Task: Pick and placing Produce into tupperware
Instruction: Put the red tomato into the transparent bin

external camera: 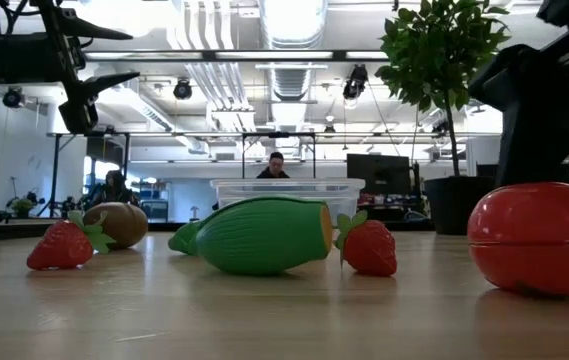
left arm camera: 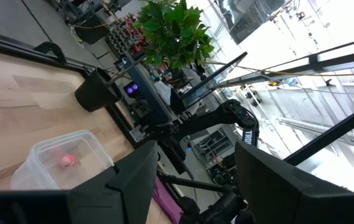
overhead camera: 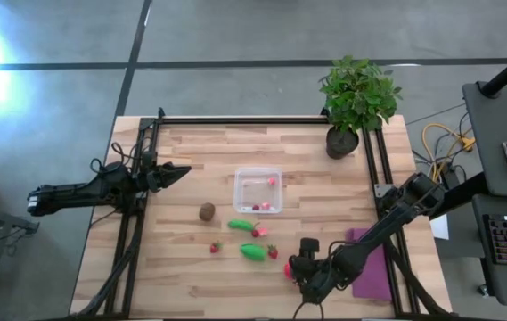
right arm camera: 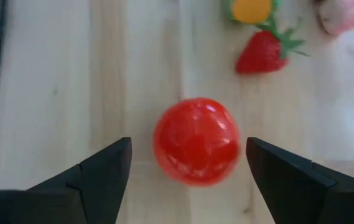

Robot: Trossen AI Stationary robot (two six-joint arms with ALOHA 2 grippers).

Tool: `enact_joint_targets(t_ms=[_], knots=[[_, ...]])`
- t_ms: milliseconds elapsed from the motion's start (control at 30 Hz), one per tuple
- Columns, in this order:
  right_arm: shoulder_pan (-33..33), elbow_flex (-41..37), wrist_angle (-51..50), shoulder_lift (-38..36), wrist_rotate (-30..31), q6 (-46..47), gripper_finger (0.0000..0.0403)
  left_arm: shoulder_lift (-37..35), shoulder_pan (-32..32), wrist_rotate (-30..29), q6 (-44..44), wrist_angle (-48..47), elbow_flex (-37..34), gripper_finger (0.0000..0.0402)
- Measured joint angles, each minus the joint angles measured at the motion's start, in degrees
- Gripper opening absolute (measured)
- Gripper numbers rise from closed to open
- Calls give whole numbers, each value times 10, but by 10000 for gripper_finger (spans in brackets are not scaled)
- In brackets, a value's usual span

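The red ball (right arm camera: pixel 196 140) lies on the wood near the table's near edge. My right gripper (right arm camera: pixel 188 144) hangs over it, open, one finger on each side, not touching; in the high view this gripper (overhead camera: pixel 301 266) is beside the ball (overhead camera: pixel 288 271). The clear tupperware (overhead camera: pixel 257 190) stands mid-table with small pink pieces inside. In front of it lie the brown kiwi (overhead camera: pixel 207 211), two green pieces (overhead camera: pixel 241 225) (overhead camera: pixel 253 252) and strawberries (overhead camera: pixel 216 247) (overhead camera: pixel 272 251). My left gripper (overhead camera: pixel 177 172) waits open, raised left of the tupperware.
A potted plant (overhead camera: pixel 355 98) stands at the far right corner. A purple cloth (overhead camera: pixel 373 267) lies under my right arm near the right edge. Black rails (overhead camera: pixel 137 223) run along the table's left and right sides. Bare wood lies near the left front.
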Motion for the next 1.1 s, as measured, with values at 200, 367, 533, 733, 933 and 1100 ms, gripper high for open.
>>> enact_joint_targets(t_ms=[200, 367, 533, 733, 933, 1100], knots=[[-10, -4, 18, 21, -34, -3, 311, 0, 0, 0, 0, 0, 0, 201], [-14, -1, 47, 50, -32, -14, 311, -1, 0, 0, 0, 0, 0, 201], [-16, 18, 49, 80, -31, -18, 307, -1, 0, 0, 0, 0, 0, 201], [-16, 22, 42, 77, -25, -19, 296, 0, 0, 0, 0, 0, 0, 201], [-23, 21, 39, 71, 0, -16, 265, -1, 0, 0, 0, 0, 0, 201], [-31, 24, 39, 71, 0, -7, 250, 0, 0, 0, 0, 0, 0, 201]])
